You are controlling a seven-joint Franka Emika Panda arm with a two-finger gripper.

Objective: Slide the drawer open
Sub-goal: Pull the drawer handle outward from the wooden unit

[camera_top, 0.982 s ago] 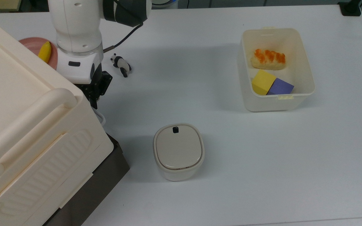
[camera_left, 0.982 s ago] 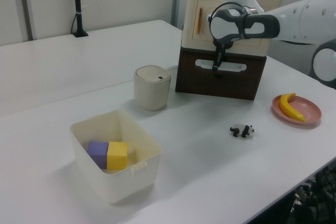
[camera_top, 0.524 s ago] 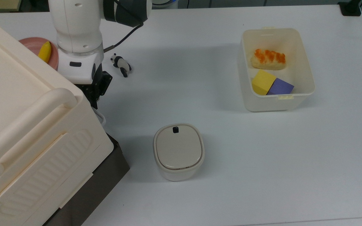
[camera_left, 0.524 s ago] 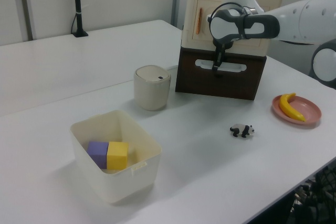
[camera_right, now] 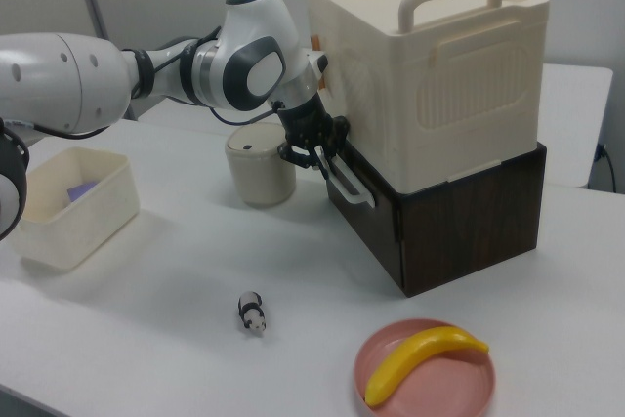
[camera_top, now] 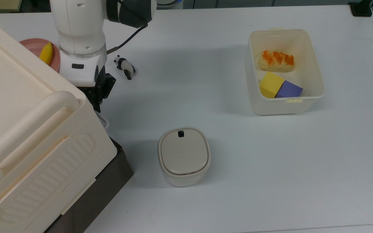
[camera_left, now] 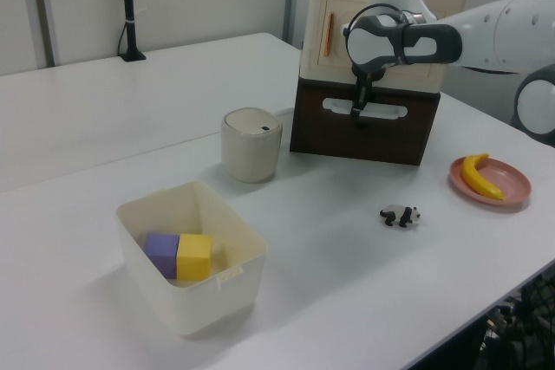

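Gripper (camera_right: 327, 165) at the drawer (camera_left: 364, 124) handle (camera_right: 347, 183) (finger state unclear); the stiff wooden drawer likely slides by that thin loop.

White table (camera_top: 225, 200) — on it: dark-brown drawer (camera_left: 364, 132) unit, lidded pot (camera_top: 184, 155), open bin (camera_top: 285, 103), panda (camera_top: 125, 66), pink plate (camera_right: 426, 378).

Change log: I see my gripper (camera_left: 355, 113) closed slightly at the handle (camera_left: 364, 108) a second ago; since then, none.
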